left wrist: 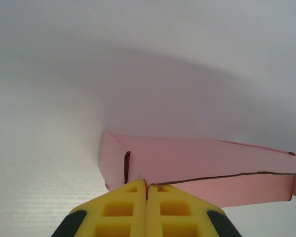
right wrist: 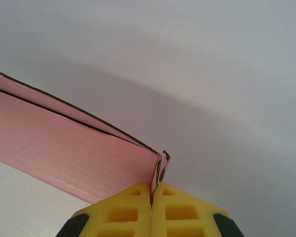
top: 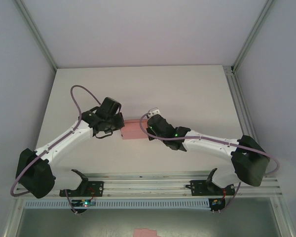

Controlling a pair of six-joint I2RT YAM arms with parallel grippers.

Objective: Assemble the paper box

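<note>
The pink paper box sits between the two arms at the middle of the white table. My left gripper is shut on its left end; in the left wrist view the yellow fingertips pinch the card's edge where a flap folds up from the pink paper box. My right gripper is shut on the right end; in the right wrist view the pink paper box runs off to the left, and its folded corner is clamped between my right gripper's yellow fingers.
A small pink paper scrap lies below the table's front rail. The white table stretches bare behind the arms, bounded by grey walls and aluminium frame posts.
</note>
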